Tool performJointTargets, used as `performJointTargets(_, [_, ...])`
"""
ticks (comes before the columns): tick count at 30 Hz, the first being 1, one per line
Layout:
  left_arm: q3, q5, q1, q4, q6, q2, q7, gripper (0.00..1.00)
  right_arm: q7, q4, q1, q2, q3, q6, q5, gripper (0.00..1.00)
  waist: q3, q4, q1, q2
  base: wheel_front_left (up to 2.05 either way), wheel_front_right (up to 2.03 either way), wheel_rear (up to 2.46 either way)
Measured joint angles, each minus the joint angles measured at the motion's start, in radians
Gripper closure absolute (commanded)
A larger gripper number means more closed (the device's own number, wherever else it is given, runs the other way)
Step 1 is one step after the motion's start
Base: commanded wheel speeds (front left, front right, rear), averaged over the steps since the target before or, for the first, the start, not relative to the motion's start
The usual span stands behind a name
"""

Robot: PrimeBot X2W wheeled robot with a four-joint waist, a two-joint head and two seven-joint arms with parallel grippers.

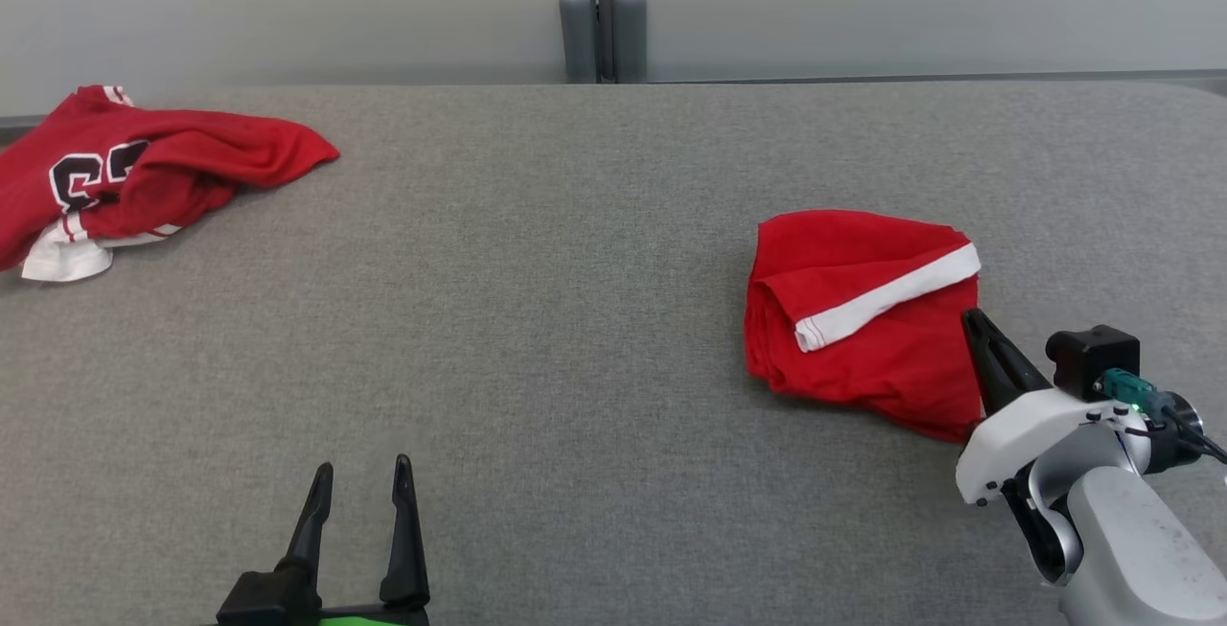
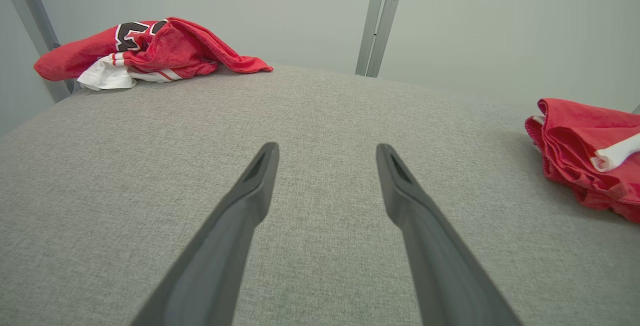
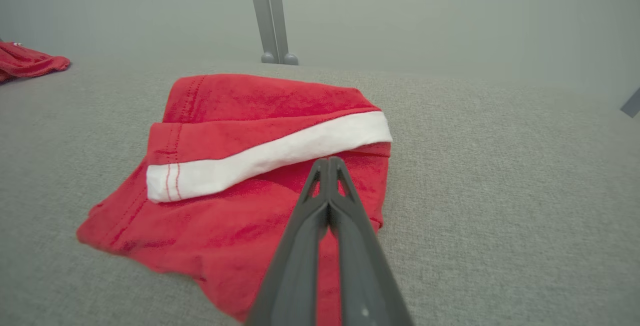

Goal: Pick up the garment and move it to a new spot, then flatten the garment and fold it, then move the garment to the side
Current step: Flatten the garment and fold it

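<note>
A grey cloth-covered desk [image 1: 575, 367] ran back to a pale wall, with a grey post [image 1: 602, 27] at the middle of its far edge.

The right hand [image 1: 970, 317] had its two fingers pressed together with nothing between them. Its tip sat at the near right edge of the folded garment [image 1: 844, 358], and whether it touched the cloth could not be told. That posture suggested a nudge or a smoothing press rather than a pinch. The garment lay towards the right edge of the desk as a compact red packet with one white band [image 1: 891, 295] across its top. It looked folded already, so the step in hand was probably the last shift to the side.

The left hand [image 1: 362, 465] waited near the front edge, left of the middle, with its fingers apart and empty, apparently kept clear of the work.

There were two garments in all. The second was a crumpled jersey [image 1: 144, 175], red with dark numerals, heaped at the far left corner well apart from the first.
</note>
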Motion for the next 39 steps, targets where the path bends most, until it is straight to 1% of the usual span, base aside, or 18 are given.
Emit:
performJointTargets(5, [-0.005, -0.006, -0.023, 0.006, 0.0, 0.0, 0.0, 0.0, 0.035, 0.122, -0.058, 0.002, 0.016, 0.0, 0.004, 1.0, 0.029, 0.047, 0.0, 0.0, 0.0, 0.0, 0.0])
performJointTargets(14, [-0.009, -0.006, -0.043, 0.004, 0.002, 0.0, 0.0, 0.0, 0.064, 0.249, -0.13, 0.0, 0.041, 0.0, -0.005, 1.0, 0.074, 0.094, 0.0, 0.0, 0.0, 0.0, 0.0])
performJointTargets(22, [-0.013, -0.006, -0.052, 0.007, 0.003, 0.0, 0.0, 0.0, 0.041, 0.26, -0.187, 0.018, 0.102, 0.0, 0.002, 1.0, 0.089, 0.102, 0.0, -0.0001, 0.0, 0.0, 0.0])
performJointTargets(26, [-0.032, -0.008, -0.063, 0.011, 0.002, 0.0, 0.0, 0.0, 0.037, 0.253, -0.221, 0.014, 0.126, 0.0, 0.018, 1.0, 0.092, 0.108, 0.0, 0.0, 0.0, 0.0, 0.0])
performJointTargets(32, [-0.08, -0.017, -0.083, 0.018, -0.003, 0.0, 0.0, 0.0, 0.054, 0.243, -0.28, -0.012, 0.145, 0.0, 0.029, 1.0, 0.109, 0.132, 0.0, 0.0, 0.0, 0.0, 0.0])
performJointTargets(39, [-0.124, -0.052, -0.103, 0.022, 0.003, 0.0, 0.0, 0.0, 0.088, 0.262, -0.351, -0.058, 0.137, 0.0, 0.028, 1.0, 0.143, 0.18, 0.0, 0.0, 0.0, 0.0, 0.0])
